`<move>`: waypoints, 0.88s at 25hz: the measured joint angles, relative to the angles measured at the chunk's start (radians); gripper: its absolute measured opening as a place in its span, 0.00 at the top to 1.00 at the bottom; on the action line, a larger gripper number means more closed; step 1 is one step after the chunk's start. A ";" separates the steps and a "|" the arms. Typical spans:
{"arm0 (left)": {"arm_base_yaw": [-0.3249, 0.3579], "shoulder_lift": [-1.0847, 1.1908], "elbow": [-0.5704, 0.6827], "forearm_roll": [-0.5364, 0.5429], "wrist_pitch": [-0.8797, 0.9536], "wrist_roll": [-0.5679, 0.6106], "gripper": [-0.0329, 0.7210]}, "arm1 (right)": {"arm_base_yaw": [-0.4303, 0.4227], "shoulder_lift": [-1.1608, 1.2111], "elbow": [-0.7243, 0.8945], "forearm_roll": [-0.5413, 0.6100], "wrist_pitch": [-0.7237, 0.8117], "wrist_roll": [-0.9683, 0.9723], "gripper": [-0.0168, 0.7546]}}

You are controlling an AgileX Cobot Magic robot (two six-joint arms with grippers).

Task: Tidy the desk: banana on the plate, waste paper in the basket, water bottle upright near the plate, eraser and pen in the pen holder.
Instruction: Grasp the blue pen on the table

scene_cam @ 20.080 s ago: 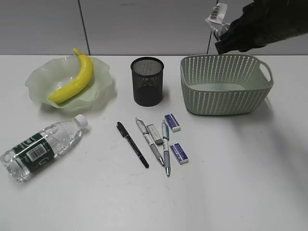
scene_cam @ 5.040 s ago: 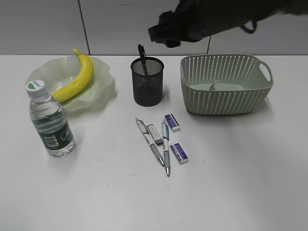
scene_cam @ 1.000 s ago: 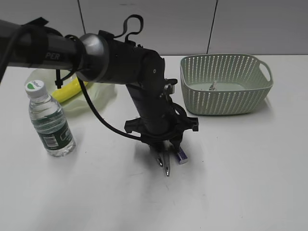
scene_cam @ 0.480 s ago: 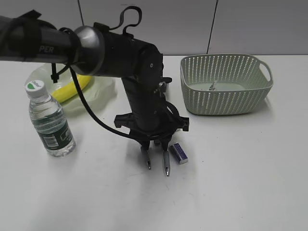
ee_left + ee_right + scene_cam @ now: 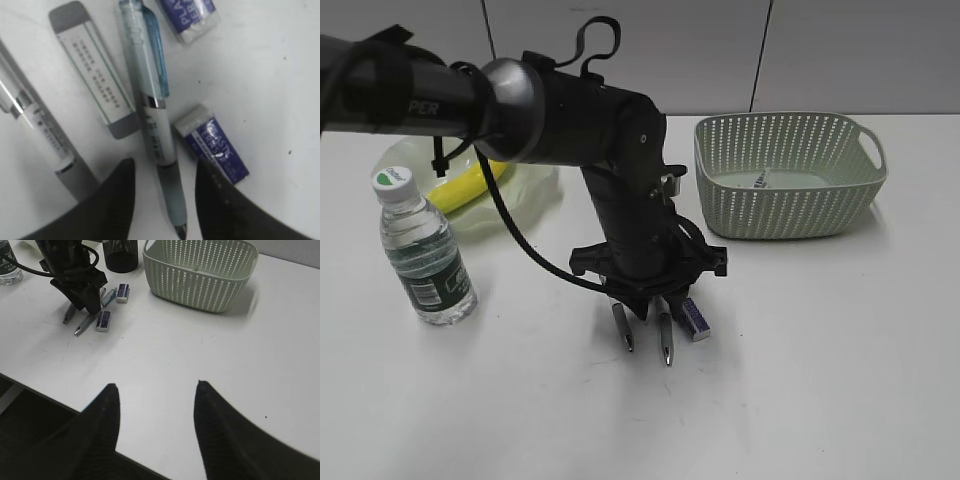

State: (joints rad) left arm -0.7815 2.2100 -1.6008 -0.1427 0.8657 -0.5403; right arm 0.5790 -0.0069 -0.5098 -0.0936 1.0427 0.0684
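Two pens loose on the counter point(image 5: 820, 350), so, by the look of it, mid-way through the pen-and-eraser step: left fingers point(image 5: 112, 205) spread apart, straddling the grip of the blue-clip pen point(image 5: 152, 115) without yet pinching it. Next, probably: close squarely on that grip, lift clear, carry toward 12 o'clock to the black mesh pen holder point(image 5: 120, 252), tip the pen upright and let go inside. Worth minding the blue-sleeved eraser point(image 5: 217, 150) just beside the pen at 4 o'clock, near enough to be nudged or caught. By count: besides that pen, one grey-grip pen point(image 5: 47, 140) at 9 o'clock of it; three erasers in all, adding a second blue-sleeved eraser point(image 5: 192, 15) at 1 o'clock and a long white eraser point(image 5: 95, 70) at 11 o'clock. Elsewhere: one banana point(image 5: 460, 188) lying in one wavy green plate point(image 5: 525, 195), one water bottle point(image 5: 420, 250) upright at 6 o'clock of the plate, one basket point(image 5: 790, 205) with the waste paper point(image 5: 760, 180) inside. Right fingers point(image 5: 102, 430) wide apart, holding nothing, hanging above the near counter edge well away from the pens.
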 joint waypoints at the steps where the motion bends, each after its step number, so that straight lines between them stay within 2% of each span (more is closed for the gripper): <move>1: -0.001 0.001 0.000 0.000 0.004 0.000 0.57 | 0.000 0.000 0.000 0.000 0.000 0.000 0.47; 8: -0.006 0.001 0.000 0.010 0.052 0.005 0.57 | 0.000 0.000 0.000 0.000 0.000 0.000 0.47; 15: -0.048 0.018 0.000 0.043 0.037 0.001 0.58 | 0.000 0.000 0.000 0.000 0.000 0.000 0.47; 22: -0.034 0.041 -0.018 0.062 0.028 -0.005 0.58 | 0.000 0.000 0.000 0.000 0.000 -0.001 0.47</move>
State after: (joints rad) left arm -0.8150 2.2506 -1.6191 -0.0810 0.8934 -0.5450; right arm 0.5790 -0.0069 -0.5098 -0.0936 1.0423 0.0675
